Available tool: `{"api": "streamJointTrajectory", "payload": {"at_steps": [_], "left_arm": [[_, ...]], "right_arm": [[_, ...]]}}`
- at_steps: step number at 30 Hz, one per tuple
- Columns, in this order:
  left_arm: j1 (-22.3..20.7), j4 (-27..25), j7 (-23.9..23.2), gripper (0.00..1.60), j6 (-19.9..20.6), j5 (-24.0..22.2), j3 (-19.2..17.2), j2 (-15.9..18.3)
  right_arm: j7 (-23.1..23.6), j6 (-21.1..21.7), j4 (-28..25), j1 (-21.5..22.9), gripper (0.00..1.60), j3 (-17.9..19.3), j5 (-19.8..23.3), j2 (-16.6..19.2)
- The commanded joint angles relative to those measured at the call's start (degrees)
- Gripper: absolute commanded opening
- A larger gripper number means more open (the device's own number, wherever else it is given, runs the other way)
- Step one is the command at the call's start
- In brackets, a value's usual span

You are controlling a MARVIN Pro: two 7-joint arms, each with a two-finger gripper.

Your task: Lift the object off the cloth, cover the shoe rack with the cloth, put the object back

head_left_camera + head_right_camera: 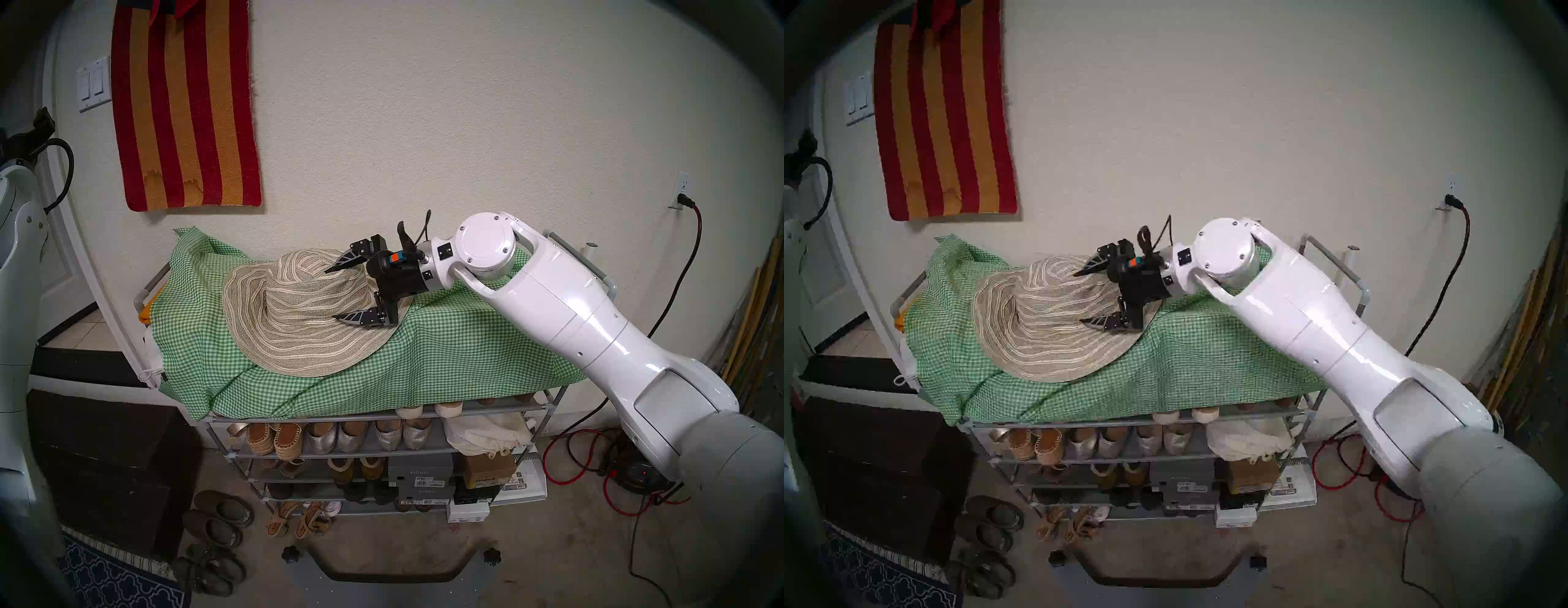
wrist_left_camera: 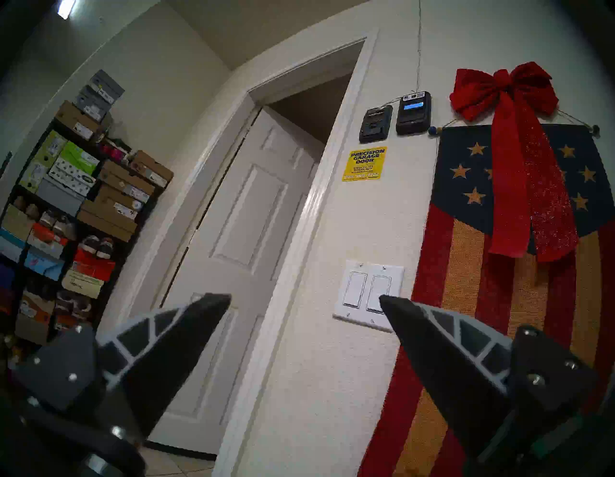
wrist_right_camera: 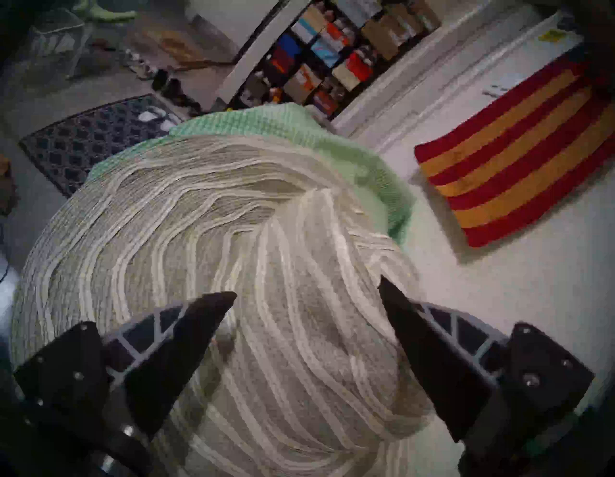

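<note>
Hovering tool: right gripper (image 1: 337, 293), one, jaws spread wide and clamped on nothing, poised over the crown of the sun hat (image 1: 297, 314).
Fingers: two on that gripper; upper fingertip (image 1: 335, 266) over the crown, lower one above the near brim; contact could not be determined.
Second tool: left gripper (image 2: 304, 299), one, jaws apart and empty, raised toward the wall beside a door (image 2: 246, 233).
Hat: one, wide floppy brim, beige weave with wavy cream stripes, lying on the cloth (image 1: 458, 352).
Cloth: one green-and-white check sheet, rumpled, covering the top of the shoe rack (image 1: 382, 452) and hanging over its front edge.
Rack: one, grey tubes; shelves below held shoes and boxes.
</note>
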Motion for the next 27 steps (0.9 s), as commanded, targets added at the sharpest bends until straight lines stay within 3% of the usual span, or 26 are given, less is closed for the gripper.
{"api": "streamJointTrajectory", "payload": {"at_steps": [1, 2, 3, 4, 8, 11, 12, 14, 17, 27], "left_arm": [[-0.2, 0.1, 0.0, 1.6, 0.1, -0.2, 0.2, 0.0], [-0.2, 0.1, 0.0, 1.6, 0.1, -0.2, 0.2, 0.0], [-0.2, 0.1, 0.0, 1.6, 0.1, -0.3, 0.2, 0.0], [-0.2, 0.1, 0.0, 1.6, 0.1, -0.3, 0.2, 0.0], [-0.2, 0.1, 0.0, 1.6, 0.2, -0.3, 0.2, 0.0], [-0.2, 0.1, 0.0, 1.6, 0.1, -0.3, 0.2, 0.0], [-0.1, 0.1, 0.0, 1.6, 0.1, -0.3, 0.2, 0.0], [-0.1, 0.1, 0.0, 1.6, 0.0, -0.3, 0.1, 0.0], [-0.1, 0.1, 0.0, 1.6, 0.0, -0.3, 0.1, 0.0], [0.0, 0.1, 0.0, 1.6, 0.0, -0.3, 0.1, 0.0]], "right_arm": [[4.8, 0.5, 6.7, 7.4, 1.6, -2.1, -1.6, -7.1], [4.8, 0.2, 7.5, 7.6, 0.99, -2.0, -1.4, -7.6], [4.5, -0.1, 6.9, 7.1, 0.14, -1.8, -1.4, -7.1], [5.5, -0.7, 9.1, 8.2, 0.0, -2.1, -1.0, -8.3], [6.1, -2.5, 12.6, 8.8, 0.0, -1.8, -1.0, -10.0], [-1.7, -4.1, 12.3, 6.8, 0.0, 0.8, -2.5, -10.4], [0.7, -4.2, 12.8, 6.2, 0.0, 4.3, -2.9, -11.3], [-1.3, -3.0, 12.9, 6.9, 0.0, 6.5, -0.7, -11.3], [-4.2, -3.8, 12.7, 7.9, 0.0, 8.2, -1.6, -11.0], [-13.6, -7.4, 9.2, 4.9, 0.0, 13.8, -4.4, -10.5]]}}
